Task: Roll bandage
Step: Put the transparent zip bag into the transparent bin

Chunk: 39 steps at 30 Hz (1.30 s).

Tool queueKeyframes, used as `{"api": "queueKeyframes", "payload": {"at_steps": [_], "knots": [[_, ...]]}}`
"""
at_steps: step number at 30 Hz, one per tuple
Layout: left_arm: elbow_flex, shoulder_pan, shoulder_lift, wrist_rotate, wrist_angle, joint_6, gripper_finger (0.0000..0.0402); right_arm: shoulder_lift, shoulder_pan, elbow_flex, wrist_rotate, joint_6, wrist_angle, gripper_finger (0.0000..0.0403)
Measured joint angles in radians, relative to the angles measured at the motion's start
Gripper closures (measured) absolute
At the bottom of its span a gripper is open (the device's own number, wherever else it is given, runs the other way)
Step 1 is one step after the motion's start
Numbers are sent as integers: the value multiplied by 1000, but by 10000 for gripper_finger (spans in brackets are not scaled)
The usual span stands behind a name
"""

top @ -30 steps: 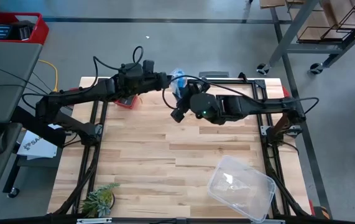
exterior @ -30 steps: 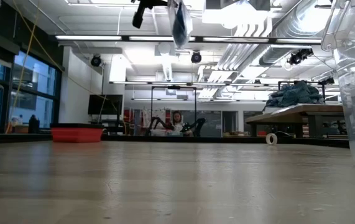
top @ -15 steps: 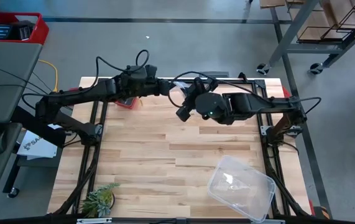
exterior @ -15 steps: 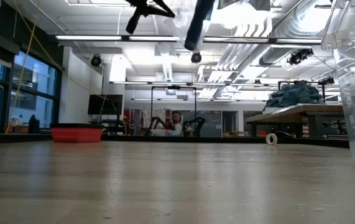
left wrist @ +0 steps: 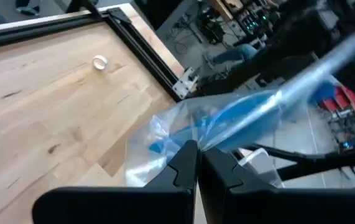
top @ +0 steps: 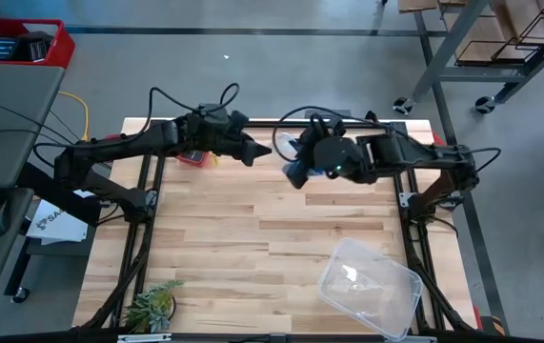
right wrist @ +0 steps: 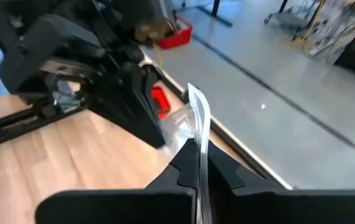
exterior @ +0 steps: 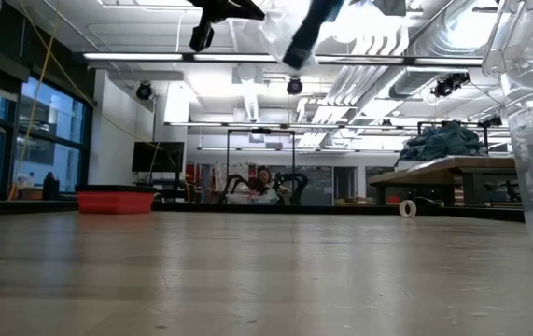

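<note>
- The bandage (left wrist: 239,118) is not on the table; it hangs in the air inside a clear plastic bag (left wrist: 165,140) held up between the two arms, over the far middle of the table (top: 252,238).
- The left gripper (left wrist: 197,163) is pinched shut on one edge of the bag, its fingers pressed together with the plastic caught between them.
- The right gripper (right wrist: 200,163) is likewise closed, clamped on a thin fold of the same bag, which stands up from between its fingers.
- In the high view the two grippers face each other, tip to tip, the left gripper (top: 260,151) coming from the left and the right gripper (top: 293,171) from the right, with the bag (top: 282,146) stretched in the short gap between them.
- The bandage lies just beyond the left fingertips, toward the right arm; the right arm looks nearer to it.
- Its long axis seems to run roughly along the line joining the two grippers, a blue band stretched lengthwise in the bag, though blur makes the exact ends hard to tell.
- My judgement: the bandage must come out of the bag before any rolling, so the next move likely depends on pulling the bag open along that same line.
- A red tray (top: 191,157) sits on the table under the left arm, and a clear plastic tub (top: 372,286) rests near the front right corner, well apart from the action.
</note>
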<state>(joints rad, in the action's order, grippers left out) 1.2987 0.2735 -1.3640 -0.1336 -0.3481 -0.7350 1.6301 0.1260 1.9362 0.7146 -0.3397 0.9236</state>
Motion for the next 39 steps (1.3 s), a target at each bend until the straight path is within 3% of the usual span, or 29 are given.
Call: {"api": "queueKeyframes", "payload": {"at_steps": [5,13,20,23,26,29,35,39], "knots": [[0,1,0,-29,8,16,372,-45,-16,1,-84,-34,67,403],[0,-14,0,-194,-18,138,284,-73,-22,2,-200,-46,156,403],[-10,-74,0,-185,-168,256,212,-165,-5,2,-280,-139,274,403],[-37,-100,0,-137,-206,288,193,-208,19,2,-397,-158,273,403],[-105,-119,0,-100,-151,270,182,-234,67,2,-543,-247,278,403],[-205,-130,-2,-95,-13,189,179,-239,159,2,-620,-355,309,403],[-423,-133,-2,-95,290,-9,178,-183,376,-3,-620,-632,458,403],[-533,-133,-2,-91,389,-97,178,-151,495,-54,-624,-810,501,403]]}}
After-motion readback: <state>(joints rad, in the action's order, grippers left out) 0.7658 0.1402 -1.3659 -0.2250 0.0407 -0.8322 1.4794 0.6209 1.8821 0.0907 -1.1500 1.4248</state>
